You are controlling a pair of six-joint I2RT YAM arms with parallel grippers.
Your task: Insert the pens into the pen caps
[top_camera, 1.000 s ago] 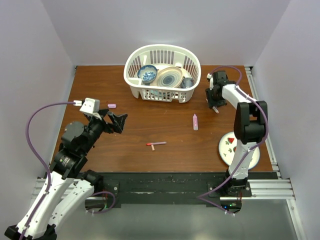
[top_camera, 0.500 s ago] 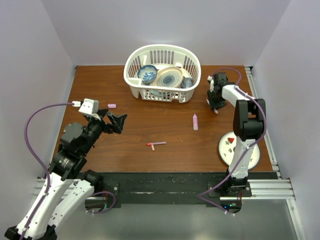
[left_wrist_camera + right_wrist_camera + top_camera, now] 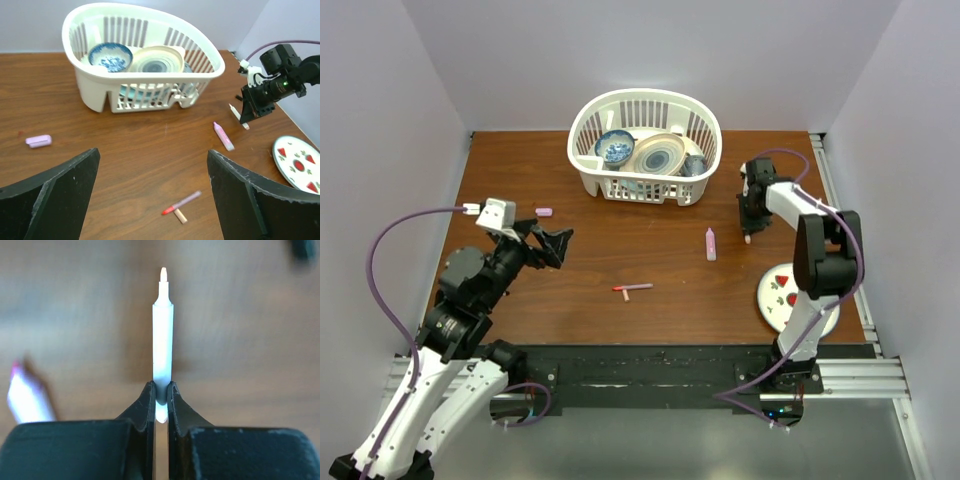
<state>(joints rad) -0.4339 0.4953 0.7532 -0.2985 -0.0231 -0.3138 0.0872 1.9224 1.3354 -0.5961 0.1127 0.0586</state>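
My right gripper (image 3: 750,218) is shut on a slim white pen (image 3: 162,335) and holds it by its rear end. The bare tip points away from the gripper, just above the table, and the pen also shows in the left wrist view (image 3: 237,114). A lilac highlighter (image 3: 710,243) lies left of it. A pen with a red end (image 3: 634,287) lies mid-table beside a small tan stub (image 3: 180,216). A pink cap (image 3: 544,212) lies at the left. My left gripper (image 3: 550,246) is open and empty, raised above the table left of the red-ended pen. No red cap shows.
A white basket (image 3: 582,125) holding bowls and plates stands at the back centre. A white plate (image 3: 770,300) with red marks lies at the front right. A dark blurred object (image 3: 302,247) shows at the top right of the right wrist view.
My right gripper has moved a little toward the near edge with the white pen in it. The left arm has barely shifted.
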